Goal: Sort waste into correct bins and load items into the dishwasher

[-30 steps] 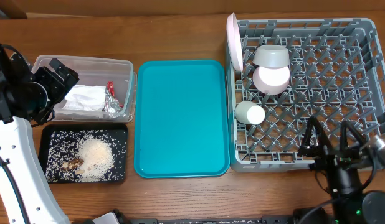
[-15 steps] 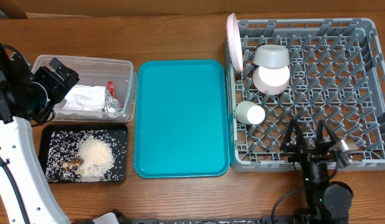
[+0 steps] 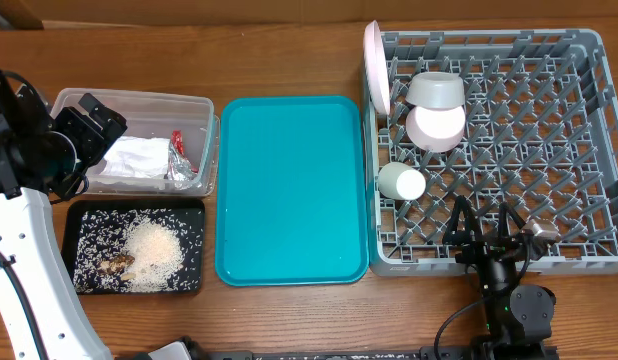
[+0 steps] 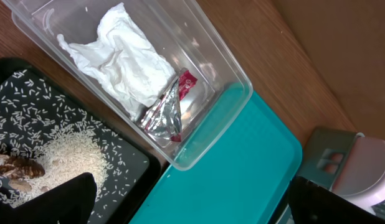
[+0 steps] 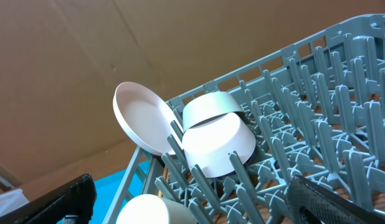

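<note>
Table (image 3: 289,50); rack (image 3: 589,40): 1 plate (image 3: 375,65), 2 bowls (image 3: 435,90) (image 3: 436,127), 1 cup (image 3: 402,182); left end effector (image 3: 101,116), right end effector (image 3: 481,222) splayed, empty

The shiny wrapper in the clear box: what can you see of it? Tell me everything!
The wrapper is small, crinkled foil, mostly silver with a red patch at one end. It lies crumpled on the floor of the clear tub, towards the side nearest the teal tray. Its silver part rests against the edge of the white napkin. No fingers touch it.
</note>
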### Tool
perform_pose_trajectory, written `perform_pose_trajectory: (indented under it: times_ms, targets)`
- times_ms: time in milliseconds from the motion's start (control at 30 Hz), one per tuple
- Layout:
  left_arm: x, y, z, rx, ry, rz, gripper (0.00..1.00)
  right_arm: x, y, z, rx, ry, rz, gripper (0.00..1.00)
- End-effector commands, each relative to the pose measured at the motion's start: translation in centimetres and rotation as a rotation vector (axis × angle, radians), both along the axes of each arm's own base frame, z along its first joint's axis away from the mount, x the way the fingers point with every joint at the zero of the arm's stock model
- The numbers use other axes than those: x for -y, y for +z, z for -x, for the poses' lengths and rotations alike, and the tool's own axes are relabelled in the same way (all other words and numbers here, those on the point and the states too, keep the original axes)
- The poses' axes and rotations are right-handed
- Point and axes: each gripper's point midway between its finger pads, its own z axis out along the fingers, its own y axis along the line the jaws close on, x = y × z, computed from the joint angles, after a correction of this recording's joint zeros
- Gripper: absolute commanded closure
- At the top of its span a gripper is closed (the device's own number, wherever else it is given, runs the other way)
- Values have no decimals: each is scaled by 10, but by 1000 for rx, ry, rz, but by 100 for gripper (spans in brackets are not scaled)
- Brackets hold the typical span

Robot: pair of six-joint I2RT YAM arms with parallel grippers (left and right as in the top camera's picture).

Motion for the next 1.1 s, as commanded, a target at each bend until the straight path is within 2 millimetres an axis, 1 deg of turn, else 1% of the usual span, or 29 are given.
perform_pose_trajectory:
  times_ms: [0, 833, 933, 1067]
  targets:
    - [-1, 8, -1, 21, 10, -7, 0, 1, -2, 0, 4, -7, 0, 0]
    - [-1, 6, -2, 15, 9, -4, 0, 1, -2, 0, 4, -7, 0, 0]
    - [1, 11, 0, 29, 6, -11, 0, 1, -2, 0, 4, -7, 0, 0]
    - [7, 25, 8, 72, -3, -29, 0, 1, -2, 0, 3, -7, 0, 0]
